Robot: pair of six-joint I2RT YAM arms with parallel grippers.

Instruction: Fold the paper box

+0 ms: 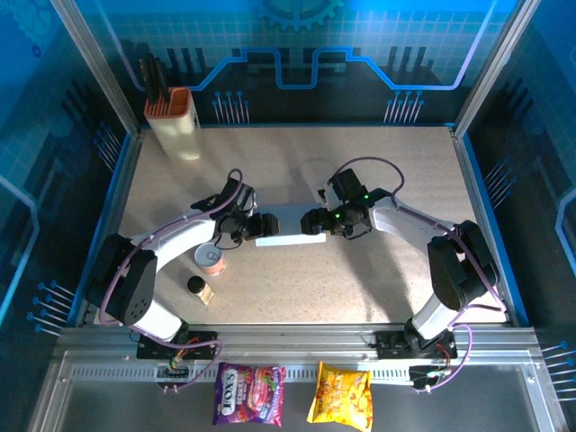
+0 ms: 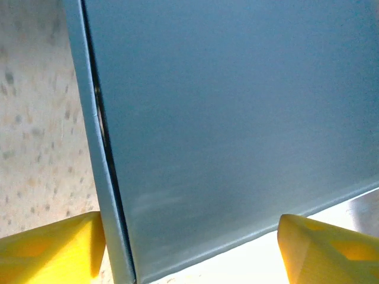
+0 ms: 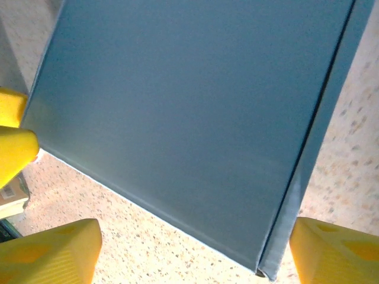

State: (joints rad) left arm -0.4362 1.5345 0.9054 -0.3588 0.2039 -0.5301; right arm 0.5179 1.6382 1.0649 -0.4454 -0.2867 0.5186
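Observation:
The paper box (image 1: 288, 225) lies in the middle of the table as a shallow, folded-up white-grey box, between my two grippers. My left gripper (image 1: 262, 226) is at its left end. In the left wrist view the box's broad panel (image 2: 237, 118) is close up with a side wall (image 2: 103, 177) along its left edge; the left gripper (image 2: 189, 254) is open, its yellow fingertips (image 2: 53, 248) straddling the near corner. My right gripper (image 1: 311, 222) is at the box's right end. The right gripper (image 3: 192, 254) is open too, with the box panel (image 3: 189, 106) and its side flap (image 3: 314, 177) just ahead.
A tall cream holder with an orange top (image 1: 175, 121) stands at the back left. A small can (image 1: 211, 259) and a dark-capped little bottle (image 1: 198, 288) sit near the left arm. Two snack bags (image 1: 249, 393) (image 1: 340, 393) lie on the front rail.

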